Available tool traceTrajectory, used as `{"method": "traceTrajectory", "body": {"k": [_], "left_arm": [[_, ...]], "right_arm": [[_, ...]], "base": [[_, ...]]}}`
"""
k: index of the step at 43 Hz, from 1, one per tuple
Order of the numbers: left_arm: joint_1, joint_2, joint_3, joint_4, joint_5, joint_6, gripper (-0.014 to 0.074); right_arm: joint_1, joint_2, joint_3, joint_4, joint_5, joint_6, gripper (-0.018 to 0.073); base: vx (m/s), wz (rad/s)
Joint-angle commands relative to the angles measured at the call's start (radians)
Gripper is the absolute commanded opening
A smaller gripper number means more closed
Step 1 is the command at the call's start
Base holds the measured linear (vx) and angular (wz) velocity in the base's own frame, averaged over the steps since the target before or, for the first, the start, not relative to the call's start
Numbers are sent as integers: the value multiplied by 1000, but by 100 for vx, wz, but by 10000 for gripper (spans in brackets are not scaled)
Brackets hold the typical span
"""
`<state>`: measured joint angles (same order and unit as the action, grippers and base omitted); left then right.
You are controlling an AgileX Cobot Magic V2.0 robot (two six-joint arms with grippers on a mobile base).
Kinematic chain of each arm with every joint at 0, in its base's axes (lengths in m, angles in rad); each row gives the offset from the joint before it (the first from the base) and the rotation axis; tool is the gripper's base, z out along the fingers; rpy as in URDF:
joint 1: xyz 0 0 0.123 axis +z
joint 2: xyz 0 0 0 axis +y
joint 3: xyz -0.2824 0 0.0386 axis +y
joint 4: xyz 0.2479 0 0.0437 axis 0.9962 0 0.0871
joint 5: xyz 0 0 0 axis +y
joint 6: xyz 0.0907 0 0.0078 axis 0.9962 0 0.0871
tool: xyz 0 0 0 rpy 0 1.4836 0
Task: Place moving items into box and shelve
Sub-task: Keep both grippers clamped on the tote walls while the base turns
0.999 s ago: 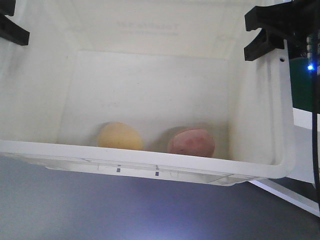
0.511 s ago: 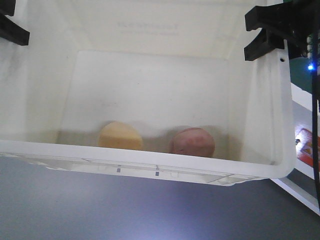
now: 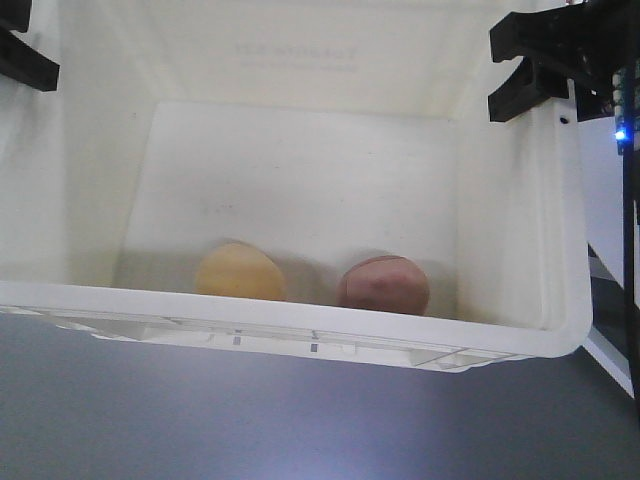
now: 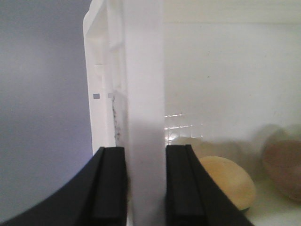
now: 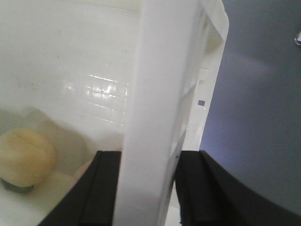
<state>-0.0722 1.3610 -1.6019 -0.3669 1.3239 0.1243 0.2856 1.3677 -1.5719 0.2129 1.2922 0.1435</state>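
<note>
The white box (image 3: 300, 180) fills the front view, held up off the dark floor by its two side walls. My left gripper (image 3: 22, 45) is shut on the left wall (image 4: 146, 94), one finger outside and one inside (image 4: 146, 188). My right gripper (image 3: 520, 68) is shut on the right wall (image 5: 160, 84) in the same way (image 5: 148, 188). Both moving items lie on the box floor against the near wall: the pale yellow lump (image 3: 240, 272) (image 4: 230, 181) (image 5: 23, 157) on the left and the pinkish-red lump (image 3: 384, 285) (image 4: 284, 162) to its right.
Dark grey floor (image 3: 300, 430) lies below the box. At the right edge a white strip (image 3: 610, 350) runs diagonally. A black cable (image 3: 630, 250) hangs down beside the right arm, under a blue light (image 3: 621, 133).
The box keeps its place between the grippers, while the white surface behind it at the right slides out of view. The yellow lump rocked a little and settled.
</note>
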Motion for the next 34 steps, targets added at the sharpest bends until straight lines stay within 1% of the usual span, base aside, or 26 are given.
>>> {"method": "traceTrajectory", "body": {"k": [1, 17, 34], "left_arm": [[-9, -43, -42, -150, -69, -1, -1], [-9, -43, -42, -150, -69, -1, -1], [-9, -43, -42, -150, -69, -1, -1]], "right_arm": [[6, -47, -47, 131, -100, -27, 0], [6, -47, -47, 131, -100, -27, 0], [6, -47, -47, 131, -100, -27, 0]], "base": [[-3, 55], [0, 53], [6, 49]]}}
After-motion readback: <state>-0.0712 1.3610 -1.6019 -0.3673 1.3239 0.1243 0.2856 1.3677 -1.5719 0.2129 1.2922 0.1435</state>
